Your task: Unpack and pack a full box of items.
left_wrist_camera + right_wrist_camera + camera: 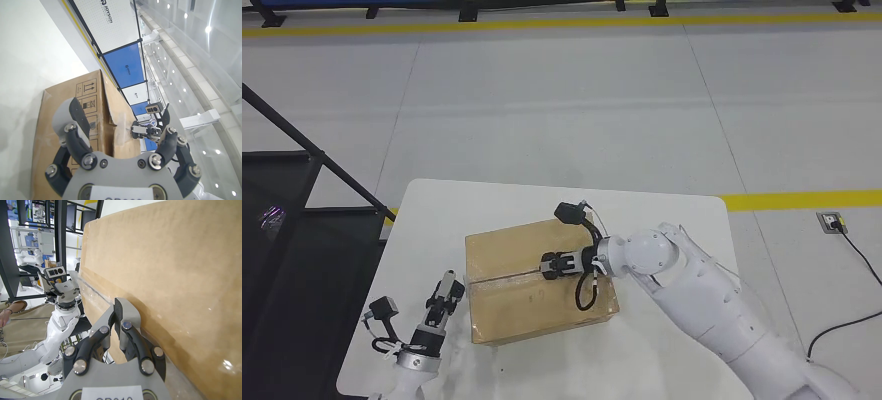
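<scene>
A closed cardboard box (532, 300) sits at the middle of the white table, with a clear tape seam (504, 277) running across its top. My right gripper (546, 266) lies low on the box top at that seam. In the right wrist view its fingers (121, 311) are pressed together beside the box (170, 256) and the tape seam (94, 292). My left gripper (449, 287) stands open just off the box's left side. Its own view shows the printed box wall (88, 85) ahead of the left gripper (121, 108), and the right gripper (138, 131) farther off on top.
The table (662, 230) has bare room to the right of and behind the box. A black frame with dark netting (282, 230) stands off the table's left edge. The left gripper is close to the table's front left corner.
</scene>
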Available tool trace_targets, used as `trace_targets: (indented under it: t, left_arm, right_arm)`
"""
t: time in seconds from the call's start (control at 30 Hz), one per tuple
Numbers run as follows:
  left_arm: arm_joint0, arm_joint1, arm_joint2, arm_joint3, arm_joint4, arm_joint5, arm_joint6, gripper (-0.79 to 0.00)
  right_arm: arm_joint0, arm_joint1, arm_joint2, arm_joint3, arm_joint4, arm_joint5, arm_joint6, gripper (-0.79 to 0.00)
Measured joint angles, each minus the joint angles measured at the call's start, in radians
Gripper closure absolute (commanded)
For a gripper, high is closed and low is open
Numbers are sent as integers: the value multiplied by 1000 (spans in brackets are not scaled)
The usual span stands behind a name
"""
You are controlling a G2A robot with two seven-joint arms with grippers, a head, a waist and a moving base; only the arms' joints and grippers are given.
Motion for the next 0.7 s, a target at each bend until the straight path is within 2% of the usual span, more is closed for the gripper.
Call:
trace_targets:
  t: [0.23, 0.5, 0.7]
  left_arm:
    - [-3, 0, 9, -3, -10, -5, -18, -785]
    - [-7, 1, 15, 1, -29, -13, -39, -785]
    - [-3, 1, 18, -2, -37, -21, -49, -785]
  right_arm:
    - [52, -60, -80, 59, 11, 3, -15, 0]
    - [92, -127, -134, 134, 43, -45, -46, 0]
    - [107, -170, -164, 193, 73, -98, -15, 0]
